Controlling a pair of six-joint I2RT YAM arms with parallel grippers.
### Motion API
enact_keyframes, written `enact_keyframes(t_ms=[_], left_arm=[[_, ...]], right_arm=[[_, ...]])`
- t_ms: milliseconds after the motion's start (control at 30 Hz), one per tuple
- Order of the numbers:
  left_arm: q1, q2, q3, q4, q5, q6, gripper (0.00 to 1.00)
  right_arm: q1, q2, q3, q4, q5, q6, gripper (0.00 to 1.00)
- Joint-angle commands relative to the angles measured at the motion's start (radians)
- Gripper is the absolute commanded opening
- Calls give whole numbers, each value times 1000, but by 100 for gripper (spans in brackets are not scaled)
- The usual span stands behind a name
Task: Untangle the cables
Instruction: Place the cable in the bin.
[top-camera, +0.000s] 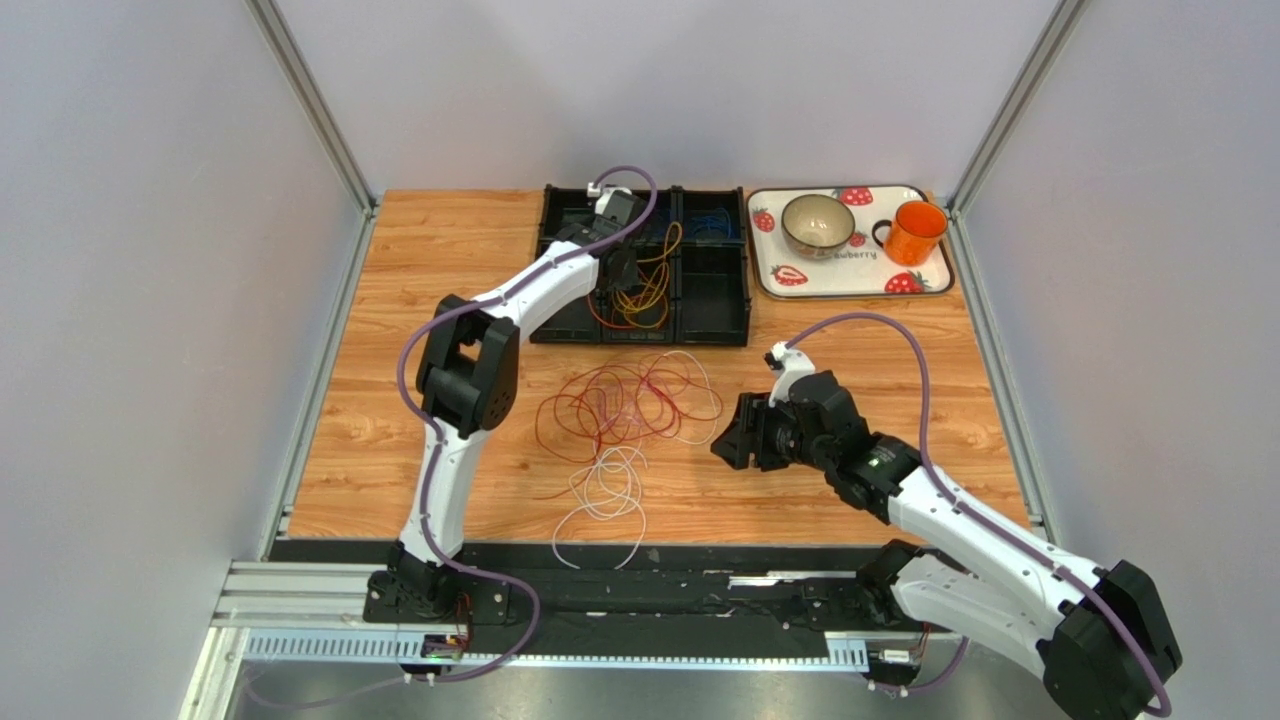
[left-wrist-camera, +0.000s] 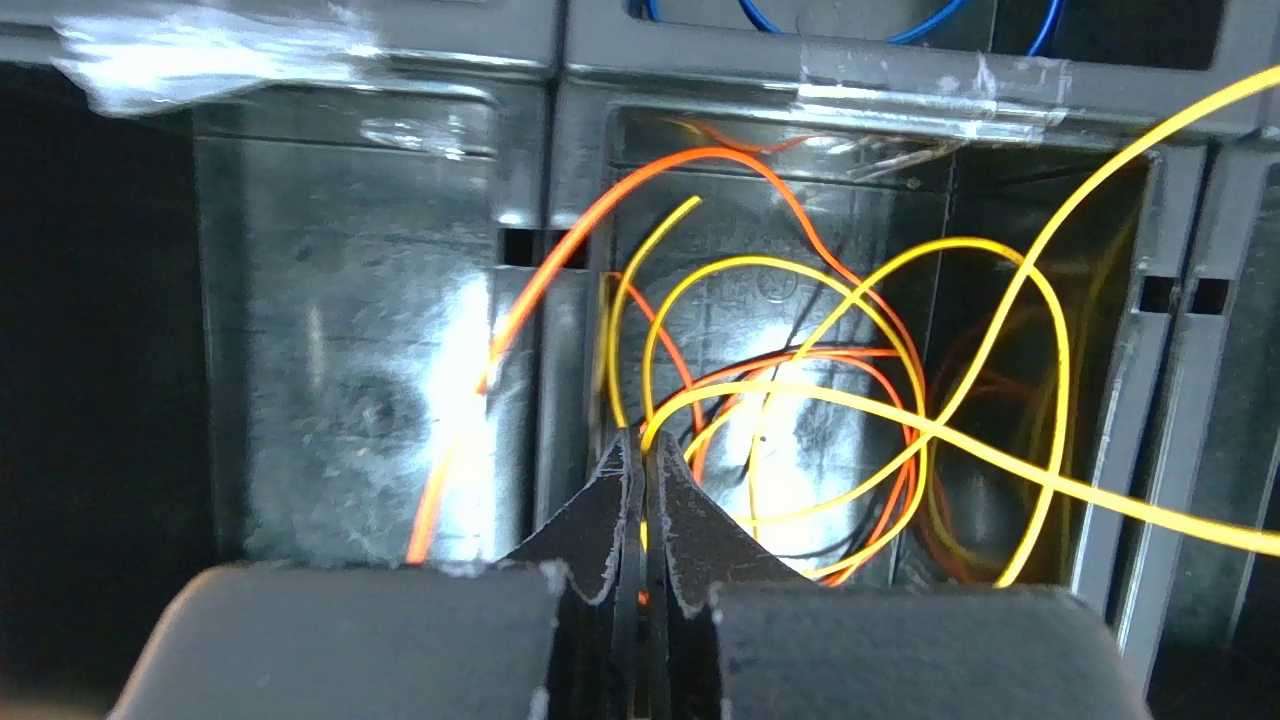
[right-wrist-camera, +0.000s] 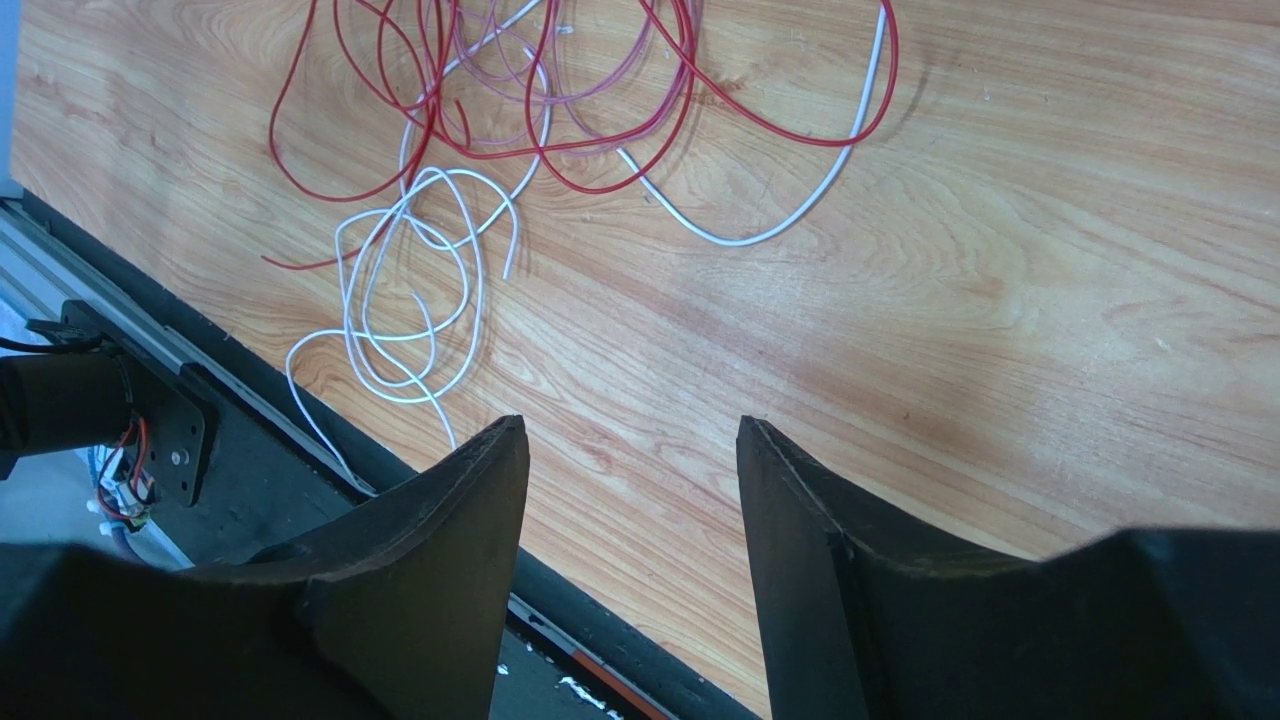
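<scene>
At left: clamped shut on yellow cable (left-wrist-camera: 902, 420) with left gripper (left-wrist-camera: 639, 465), low inside black bin (top-camera: 714, 308), likely sorting it in with orange cables (left-wrist-camera: 556, 270). Mid-table: red cables (top-camera: 601, 405) and white cables (top-camera: 609, 488) lying tangled. At right: hovering beside them with right gripper (right-wrist-camera: 631, 428), jaws apart, empty, probably for next pick.

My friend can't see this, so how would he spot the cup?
Look at the far right corner of the wooden table, where a strawberry-patterned tray sits. The cup stands on its right side: bright orange with a handle, unlike the pale bowl beside it.
</scene>
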Motion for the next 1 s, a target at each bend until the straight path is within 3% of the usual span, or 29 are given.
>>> enact_keyframes(t_ms=[0,100,200,233,433,967], left_arm=[[0,5,10,50,5,30,0],[3,0,2,64,13,43,0],[3,-33,-29,114,51,68,10],[3,-44,-30,118,59,70,22],[3,-115,-78,127,68,40,38],[3,-406,-203,69,136,-7,50]], right_arm=[[0,23,24,13,-2,-23,57],[0,41,29,19,-7,-20,57],[0,55,33,29,-12,-16,57],[1,58,38,30,-12,-16,57],[0,63,55,18,-12,-5,57],[0,75,234,-86,99,-34,57]])
